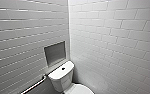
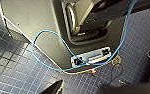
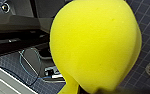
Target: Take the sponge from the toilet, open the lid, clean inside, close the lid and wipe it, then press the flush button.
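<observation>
Tool point(image 3: 91, 91) on your right arm pinches the sponge point(image 3: 96, 42) by one end, above the blue tiled floor point(image 3: 147, 22). The foam bulges round, so treat it as light, soft and springy, and grip it across its middle. The left tool is open and empty. The toilet's point(image 1: 62, 80) lid point(image 1: 79, 89) looks down, hiding the bowl's contents.
</observation>
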You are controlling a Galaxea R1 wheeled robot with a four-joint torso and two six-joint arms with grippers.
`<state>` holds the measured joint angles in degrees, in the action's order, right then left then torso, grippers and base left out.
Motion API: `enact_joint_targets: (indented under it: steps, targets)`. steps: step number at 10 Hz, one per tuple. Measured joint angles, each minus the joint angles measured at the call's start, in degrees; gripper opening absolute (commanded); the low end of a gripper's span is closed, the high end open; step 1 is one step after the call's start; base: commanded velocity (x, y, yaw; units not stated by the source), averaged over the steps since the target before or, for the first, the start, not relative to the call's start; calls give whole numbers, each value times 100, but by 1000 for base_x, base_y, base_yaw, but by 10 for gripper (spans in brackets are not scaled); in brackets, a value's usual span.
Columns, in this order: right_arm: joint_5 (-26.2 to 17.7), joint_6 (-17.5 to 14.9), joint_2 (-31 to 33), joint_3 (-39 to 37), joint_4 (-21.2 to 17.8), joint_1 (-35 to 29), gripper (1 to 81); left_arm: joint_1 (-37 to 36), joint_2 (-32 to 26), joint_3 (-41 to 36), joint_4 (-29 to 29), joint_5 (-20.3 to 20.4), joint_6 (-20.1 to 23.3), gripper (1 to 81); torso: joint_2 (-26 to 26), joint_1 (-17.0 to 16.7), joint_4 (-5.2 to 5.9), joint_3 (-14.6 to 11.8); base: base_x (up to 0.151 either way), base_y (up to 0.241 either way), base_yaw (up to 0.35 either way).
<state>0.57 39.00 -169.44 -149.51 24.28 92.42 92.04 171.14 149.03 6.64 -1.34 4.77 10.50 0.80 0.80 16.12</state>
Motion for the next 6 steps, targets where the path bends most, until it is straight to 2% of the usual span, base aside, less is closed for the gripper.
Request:
enact_joint_targets:
  steps: [1, 2, 3, 4, 5, 6]
  targets:
    - [-104, -207, -16, -122, -26, -46, 10, -26, 0, 4, 0, -6, 0, 811, 0, 0, 0, 0, 0, 0, 0]
    - [-200, -717, -13, -207, -171, -122, 10, -94, 6, 4, 0, -17, -4, 811, 0, -2, 0, 0, 0, 0, 0]
    - [-285, -1335, 2, -226, -590, -177, 10, -183, 16, 4, -1, -13, -4, 811, 0, -2, 0, 0, 0, 0, 0]
    - [-388, -2122, -2, -229, -1324, -190, 10, -254, 28, 6, -1, 5, -6, 811, 0, -2, 0, 0, 0, 0, 0]
    - [-335, -2723, 0, -232, -2032, -179, 10, -290, 30, 6, -1, 2, -9, 811, 0, -2, 0, 0, 0, 0, 0]
    - [-246, -3132, 0, -247, -2530, -196, 10, -306, 52, 6, -4, 2, -11, 811, 0, -2, 0, 0, 0, 0, 0]
